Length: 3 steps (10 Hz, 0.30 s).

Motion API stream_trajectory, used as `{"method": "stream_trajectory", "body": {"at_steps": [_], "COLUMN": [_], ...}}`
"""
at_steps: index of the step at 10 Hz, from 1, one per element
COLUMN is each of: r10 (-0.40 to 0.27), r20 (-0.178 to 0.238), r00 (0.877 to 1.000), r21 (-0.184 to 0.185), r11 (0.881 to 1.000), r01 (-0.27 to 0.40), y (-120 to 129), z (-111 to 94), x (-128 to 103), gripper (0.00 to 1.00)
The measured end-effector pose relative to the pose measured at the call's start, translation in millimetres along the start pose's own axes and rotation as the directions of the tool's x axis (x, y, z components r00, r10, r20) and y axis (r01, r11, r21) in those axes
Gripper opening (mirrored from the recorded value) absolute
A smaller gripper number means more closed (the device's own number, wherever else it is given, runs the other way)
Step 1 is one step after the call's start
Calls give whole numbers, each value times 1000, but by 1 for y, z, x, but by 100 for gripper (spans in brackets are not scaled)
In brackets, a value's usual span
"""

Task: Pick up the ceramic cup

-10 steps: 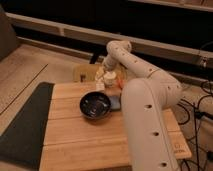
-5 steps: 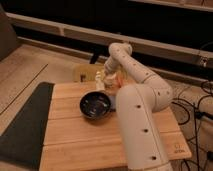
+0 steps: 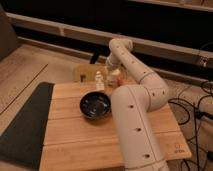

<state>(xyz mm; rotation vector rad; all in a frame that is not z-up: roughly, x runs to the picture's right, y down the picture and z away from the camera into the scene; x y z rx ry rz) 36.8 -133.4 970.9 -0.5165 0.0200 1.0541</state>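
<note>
Arm swung back; gripper (image 3: 113, 75) above cup (image 3: 116, 79), fingers: can't tell. Cup rigid, slick, breakable; pinch rim.

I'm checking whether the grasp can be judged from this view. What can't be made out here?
- Gripper: at the table's far edge behind the arm; the jaws are too small and blurred to make out.
- Cup: mostly hidden by the gripper and arm; contact cannot be told.
- Bottle: too blurred to make out detail.
- Bowl: contents unclear in the dark glaze.
</note>
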Motion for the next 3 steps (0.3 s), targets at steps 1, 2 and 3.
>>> {"method": "stream_trajectory", "body": {"at_steps": [1,2,3], "r10": [-15,-51,-94], "r20": [30,71,121], "r00": [999,996,988], "r21": [29,59,72], "r11": [999,997,994], "r01": [14,47,85], "y": [-3,1,13], "z": [-19,-46,-74], "x": [-15,-35,-59], "gripper": [0,0,0]}}
